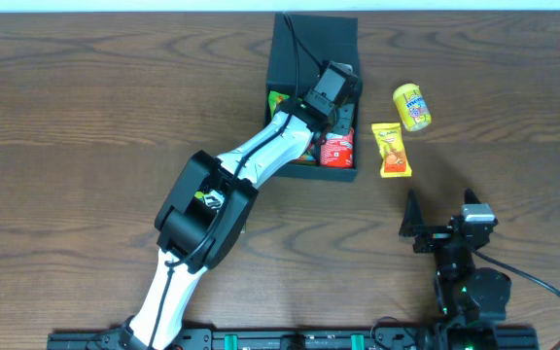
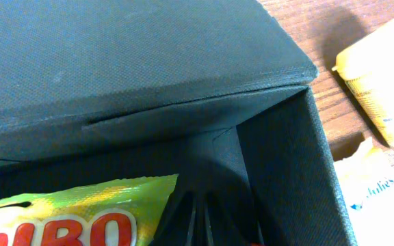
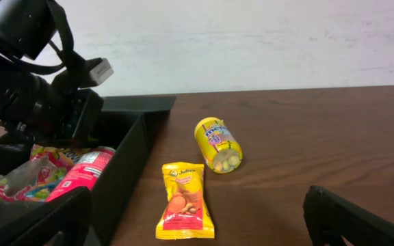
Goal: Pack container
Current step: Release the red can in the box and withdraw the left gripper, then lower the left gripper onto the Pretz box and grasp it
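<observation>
Overhead: the left gripper (image 1: 343,105) reaches down inside the open container (image 1: 314,44), which stands at the far middle of the table (image 1: 86,117) with its lid tipped back and a red can (image 1: 336,151) among the snacks within. A yellow canister (image 1: 411,106) and a yellow snack packet (image 1: 391,150) lie just beside its right wall, and the right gripper (image 1: 437,224) hovers near the front edge, apart from both. Left wrist: the fingers sit pressed together, nothing visibly between them, low in a back corner beside a green Haribo packet (image 2: 74,212) (only part of its lettering shows). Right wrist: the jaws stand at their widest, empty, facing the two loose items. Unpacking looks partway done, with the left arm at the grasping step. Next, on this reading, that arm must lift clear of the box before a snack is set down on the table.
</observation>
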You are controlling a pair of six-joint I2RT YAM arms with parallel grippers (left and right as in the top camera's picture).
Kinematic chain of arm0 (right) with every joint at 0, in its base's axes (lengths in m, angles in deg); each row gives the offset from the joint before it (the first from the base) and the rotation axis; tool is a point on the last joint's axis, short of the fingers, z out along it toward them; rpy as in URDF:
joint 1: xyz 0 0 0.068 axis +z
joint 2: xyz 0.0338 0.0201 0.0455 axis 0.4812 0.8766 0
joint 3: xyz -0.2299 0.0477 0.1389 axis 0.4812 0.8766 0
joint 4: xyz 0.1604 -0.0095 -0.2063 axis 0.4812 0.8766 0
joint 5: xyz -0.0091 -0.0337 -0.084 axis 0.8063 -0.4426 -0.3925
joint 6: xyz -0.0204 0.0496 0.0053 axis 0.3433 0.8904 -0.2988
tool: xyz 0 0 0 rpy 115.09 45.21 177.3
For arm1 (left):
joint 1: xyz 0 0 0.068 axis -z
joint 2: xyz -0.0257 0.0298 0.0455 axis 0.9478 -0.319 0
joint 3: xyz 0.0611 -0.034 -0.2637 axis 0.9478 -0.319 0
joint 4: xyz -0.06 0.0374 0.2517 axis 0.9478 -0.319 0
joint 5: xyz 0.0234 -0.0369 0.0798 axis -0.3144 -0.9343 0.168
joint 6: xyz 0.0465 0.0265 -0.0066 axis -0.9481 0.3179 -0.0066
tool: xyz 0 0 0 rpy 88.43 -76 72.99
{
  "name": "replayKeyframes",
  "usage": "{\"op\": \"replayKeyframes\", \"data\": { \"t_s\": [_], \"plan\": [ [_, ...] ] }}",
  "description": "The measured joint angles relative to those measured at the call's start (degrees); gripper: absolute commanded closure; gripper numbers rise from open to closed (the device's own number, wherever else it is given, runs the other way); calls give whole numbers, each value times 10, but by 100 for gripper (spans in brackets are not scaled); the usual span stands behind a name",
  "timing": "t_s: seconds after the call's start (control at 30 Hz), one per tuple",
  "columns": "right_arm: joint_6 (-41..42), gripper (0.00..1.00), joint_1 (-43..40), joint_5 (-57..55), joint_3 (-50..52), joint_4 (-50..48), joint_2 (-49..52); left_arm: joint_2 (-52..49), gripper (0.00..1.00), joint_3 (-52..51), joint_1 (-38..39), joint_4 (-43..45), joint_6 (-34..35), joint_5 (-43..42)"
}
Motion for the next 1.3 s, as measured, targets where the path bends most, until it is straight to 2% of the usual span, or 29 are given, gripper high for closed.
{"op": "replayKeyframes", "data": {
  "t_s": [0.27,0.37,0.5,0.67,0.9,1.1,1.3],
  "plan": [
    [0,1,0,0,0,0,0,0,94,55,1,-24,-4,-10],
    [0,1,0,0,0,0,0,7,94,98,1,-61,-17,-9],
    [0,1,0,0,0,0,0,37,94,134,0,-179,-28,18],
    [0,1,0,0,0,0,0,118,94,157,-8,-389,-37,79],
    [0,1,0,0,0,0,0,226,94,164,-55,-660,-43,112],
    [0,1,0,0,0,0,0,272,94,164,-71,-781,-18,117],
    [0,1,0,0,0,0,0,335,94,128,-65,-783,18,122]
  ]
}}
